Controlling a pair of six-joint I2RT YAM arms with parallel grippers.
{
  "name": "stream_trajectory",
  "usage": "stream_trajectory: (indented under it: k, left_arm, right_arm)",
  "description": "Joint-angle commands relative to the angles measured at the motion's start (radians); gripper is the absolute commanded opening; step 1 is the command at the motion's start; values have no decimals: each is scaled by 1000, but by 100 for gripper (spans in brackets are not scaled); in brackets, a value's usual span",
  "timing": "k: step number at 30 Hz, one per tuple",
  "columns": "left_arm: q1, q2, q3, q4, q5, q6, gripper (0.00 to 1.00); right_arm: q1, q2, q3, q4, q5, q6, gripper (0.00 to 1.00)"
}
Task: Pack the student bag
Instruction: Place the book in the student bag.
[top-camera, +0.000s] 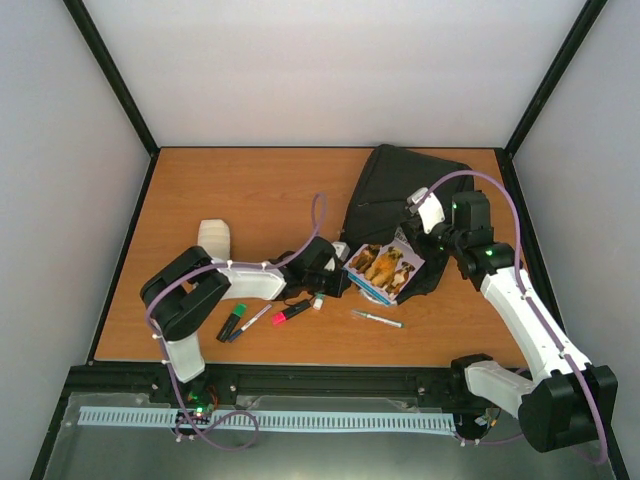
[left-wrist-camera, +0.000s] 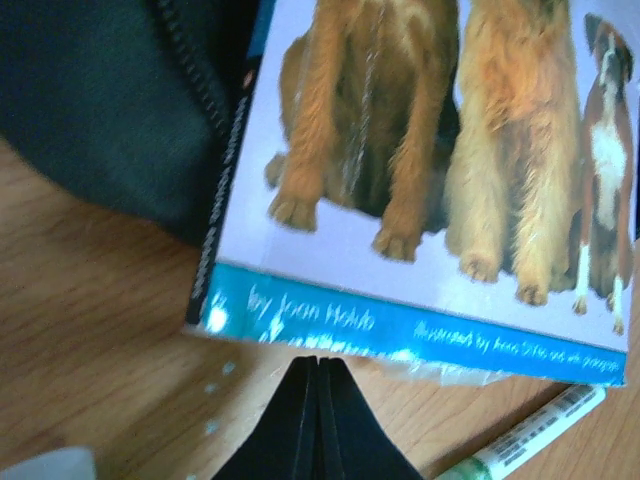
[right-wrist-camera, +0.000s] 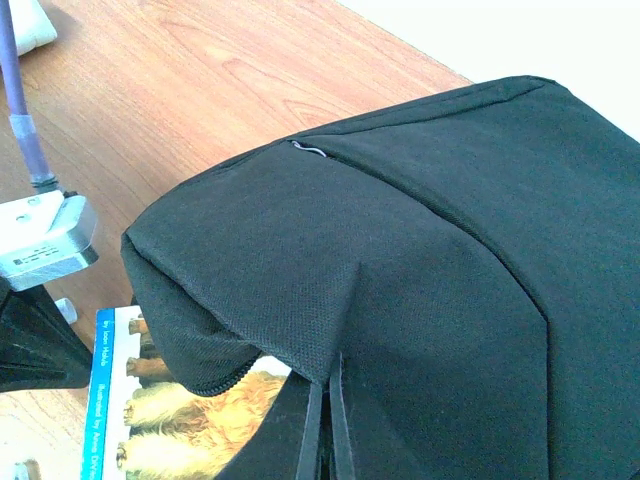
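The student bag (top-camera: 400, 190) is a black fabric backpack lying at the back right. A book with dogs on its cover (top-camera: 385, 268) lies at the bag's mouth, its far end under the lifted black flap. My right gripper (top-camera: 415, 230) is shut on a pinch of the bag's fabric (right-wrist-camera: 325, 385) and holds the flap up over the book (right-wrist-camera: 170, 420). My left gripper (left-wrist-camera: 318, 365) is shut and empty, its tips right at the book's near blue edge (left-wrist-camera: 400, 330). In the top view the left gripper (top-camera: 345, 278) sits at the book's left side.
On the table in front lie a green marker (top-camera: 233, 320), a thin pen (top-camera: 252, 322), a red marker (top-camera: 291, 312) and a white marker (top-camera: 377, 319). A white roll (top-camera: 214, 238) lies at the left. Black frame posts and white walls close the cell.
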Motion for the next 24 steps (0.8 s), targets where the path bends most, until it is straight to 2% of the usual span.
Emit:
stream_trajectory:
  k: [1, 8, 14, 24]
  left_arm:
    - [-16, -61, -53, 25, -39, -2, 1]
    - [-106, -115, -81, -15, -106, 104, 1]
    - [-149, -62, -25, 18, -118, 138, 1]
    - [-153, 61, 63, 154, -100, 123, 1]
  right_arm:
    - [-8, -33, 8, 63, -53, 19, 3]
    - [-8, -29, 9, 62, -60, 20, 3]
    - [-8, -38, 9, 62, -62, 23, 3]
    - [-9, -43, 9, 62, -77, 27, 3]
